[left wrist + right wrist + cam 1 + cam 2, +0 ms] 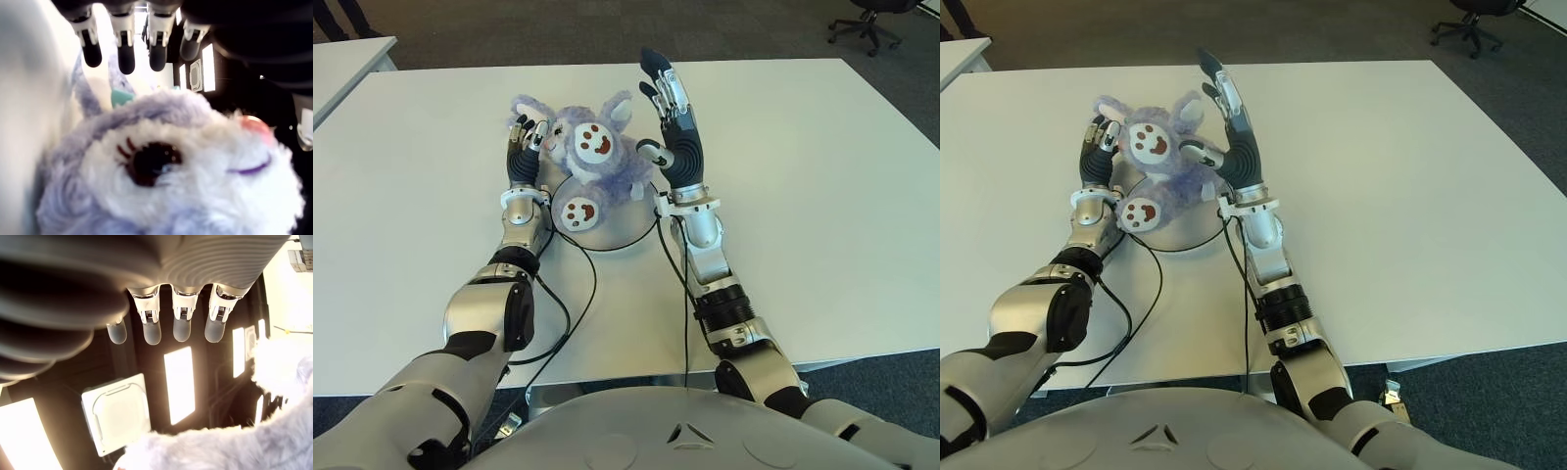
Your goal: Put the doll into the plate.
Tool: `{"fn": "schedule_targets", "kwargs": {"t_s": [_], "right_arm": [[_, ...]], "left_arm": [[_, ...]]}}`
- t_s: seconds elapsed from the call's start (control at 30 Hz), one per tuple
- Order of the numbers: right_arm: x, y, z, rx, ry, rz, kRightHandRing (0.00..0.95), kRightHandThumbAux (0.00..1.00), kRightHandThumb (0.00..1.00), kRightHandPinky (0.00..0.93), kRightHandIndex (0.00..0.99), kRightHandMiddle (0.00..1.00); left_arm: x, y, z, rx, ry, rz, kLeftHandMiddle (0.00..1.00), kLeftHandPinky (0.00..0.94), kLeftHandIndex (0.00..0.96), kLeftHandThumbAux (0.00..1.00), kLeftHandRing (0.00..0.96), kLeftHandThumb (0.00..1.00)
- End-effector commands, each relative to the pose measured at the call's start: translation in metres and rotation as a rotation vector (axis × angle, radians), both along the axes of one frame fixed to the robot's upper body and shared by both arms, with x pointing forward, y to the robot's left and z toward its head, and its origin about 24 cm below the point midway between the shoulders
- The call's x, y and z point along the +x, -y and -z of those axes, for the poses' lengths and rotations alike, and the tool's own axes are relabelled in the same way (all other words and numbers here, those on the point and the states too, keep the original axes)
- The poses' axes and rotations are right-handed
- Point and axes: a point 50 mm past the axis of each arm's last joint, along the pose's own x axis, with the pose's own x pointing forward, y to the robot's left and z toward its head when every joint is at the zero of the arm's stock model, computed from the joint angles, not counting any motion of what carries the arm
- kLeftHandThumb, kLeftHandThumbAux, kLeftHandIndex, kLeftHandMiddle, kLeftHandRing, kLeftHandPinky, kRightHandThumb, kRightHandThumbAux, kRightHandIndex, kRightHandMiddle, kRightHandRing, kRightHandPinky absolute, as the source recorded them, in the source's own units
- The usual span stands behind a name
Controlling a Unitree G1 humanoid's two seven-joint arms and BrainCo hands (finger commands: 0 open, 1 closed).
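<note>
A fluffy purple doll with white, smiling paw pads lies on the round grey plate in the middle of the white table. My left hand is at the doll's left side, fingers straight and against its ear, holding nothing. The doll's face fills the left wrist view. My right hand stands upright just right of the doll, its fingers spread, its thumb near the fur.
Black cables run from both wrists over the table's near part. A second white table stands at the far left. An office chair is on the carpet at the far right.
</note>
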Motion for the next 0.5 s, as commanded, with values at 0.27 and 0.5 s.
{"fn": "schedule_targets", "kwargs": {"t_s": [0.27, 0.5], "right_arm": [[0.005, 0.008, 0.005, 0.020, -0.061, 0.058, 0.000, 0.379, 0.000, 0.000, 0.000, 0.000], [0.011, 0.013, 0.006, 0.032, -0.086, 0.056, 0.000, 0.368, 0.000, 0.000, 0.000, 0.000]], "left_arm": [[-0.038, 0.005, 0.055, -0.023, -0.231, -0.011, 0.138, 0.140, 0.000, 0.390, 0.143, 0.000], [-0.038, 0.005, 0.054, -0.028, -0.231, -0.014, 0.135, 0.117, 0.000, 0.395, 0.137, 0.000]]}}
